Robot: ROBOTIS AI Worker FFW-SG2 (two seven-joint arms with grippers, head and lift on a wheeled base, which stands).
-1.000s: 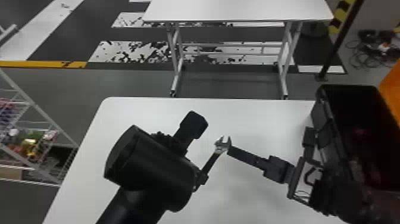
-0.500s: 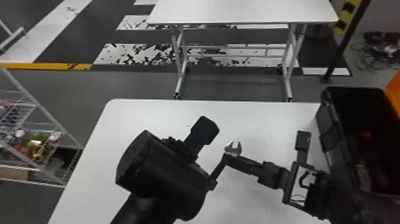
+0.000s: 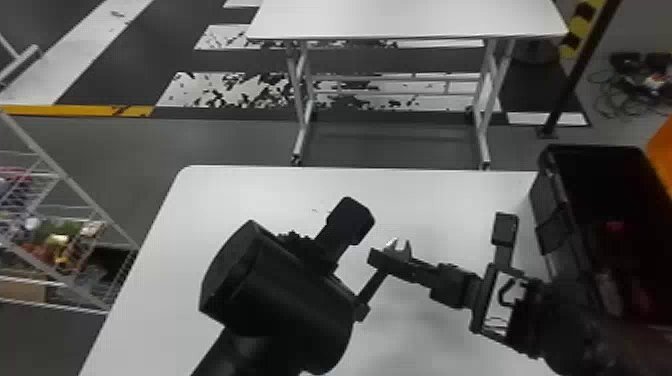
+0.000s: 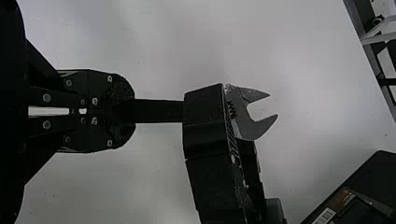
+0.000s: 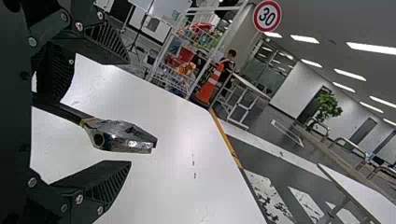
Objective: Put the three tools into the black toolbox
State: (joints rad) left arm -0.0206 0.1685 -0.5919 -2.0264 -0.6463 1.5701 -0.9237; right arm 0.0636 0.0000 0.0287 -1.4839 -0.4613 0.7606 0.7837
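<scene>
Left gripper (image 4: 133,111) pinches wrench (image 4: 159,111) by handle; right gripper (image 5: 129,112) spread around it. Releasing left before right closes could drop wrench.

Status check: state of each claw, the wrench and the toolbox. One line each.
Left claw, shut on the wrench's handle
Right claw, open, fingers on either side of the wrench's head
Wrench, held by the handle, its jaws apart
Toolbox, open at the top, something red inside
</scene>
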